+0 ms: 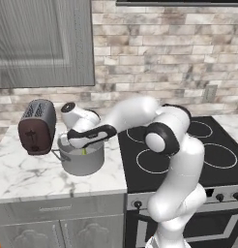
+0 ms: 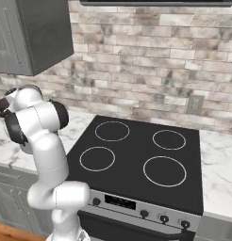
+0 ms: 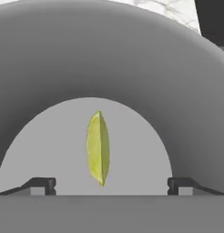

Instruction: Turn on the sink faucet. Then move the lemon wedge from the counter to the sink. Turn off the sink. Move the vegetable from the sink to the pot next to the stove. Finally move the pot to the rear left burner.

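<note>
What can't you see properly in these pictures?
- The pot: in the left base view the arm covers much of its opening, so the lemon wedge shows there as no more than a yellow-green speck.
- The gripper: the hand view's bottom edge cuts off all but its tips.
- The stove: in the left base view the arm hides much of its middle.
- Whether the wedge rests on the pot's floor: cannot tell.
</note>
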You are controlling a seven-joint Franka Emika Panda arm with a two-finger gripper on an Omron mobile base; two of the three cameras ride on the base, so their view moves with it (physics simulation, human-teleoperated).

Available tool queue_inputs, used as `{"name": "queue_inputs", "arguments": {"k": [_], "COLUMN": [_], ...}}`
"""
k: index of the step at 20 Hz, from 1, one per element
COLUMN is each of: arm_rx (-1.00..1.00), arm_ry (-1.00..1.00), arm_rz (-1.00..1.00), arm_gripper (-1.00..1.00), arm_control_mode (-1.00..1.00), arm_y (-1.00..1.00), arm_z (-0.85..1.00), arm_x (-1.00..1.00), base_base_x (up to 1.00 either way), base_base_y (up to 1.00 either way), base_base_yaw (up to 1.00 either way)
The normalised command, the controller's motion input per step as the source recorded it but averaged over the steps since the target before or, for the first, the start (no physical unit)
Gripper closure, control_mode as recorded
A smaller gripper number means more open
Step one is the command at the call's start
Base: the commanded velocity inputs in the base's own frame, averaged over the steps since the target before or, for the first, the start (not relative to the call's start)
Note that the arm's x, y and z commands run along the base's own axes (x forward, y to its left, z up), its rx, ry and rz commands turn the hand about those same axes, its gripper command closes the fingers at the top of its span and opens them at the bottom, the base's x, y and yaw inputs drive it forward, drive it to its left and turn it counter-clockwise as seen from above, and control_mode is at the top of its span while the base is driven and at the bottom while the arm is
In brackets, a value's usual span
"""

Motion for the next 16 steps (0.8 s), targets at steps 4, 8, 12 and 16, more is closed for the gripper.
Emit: {"name": "queue_inputs", "arguments": {"k": [4,8,12,16], "arm_rx": [0.0,0.0,0.0,0.0], "arm_ry": [-0.05,0.0,0.06,0.07], "arm_rz": [-0.16,-0.22,-0.23,-0.2], "arm_gripper": [-1.0,-1.0,-1.0,-1.0], "arm_control_mode": [-1.0,-1.0,-1.0,-1.0], "arm_y": [-0.08,-0.24,-0.47,-0.45], "arm_z": [0.3,0.23,0.07,0.0], "arm_x": [-0.32,-0.32,-0.27,-0.16], "base_base_x": [0.0,0.0,0.0,0.0], "base_base_y": [0.0,0.0,0.0,0.0], "base_base_yaw": [0.0,0.0,0.0,0.0]}}
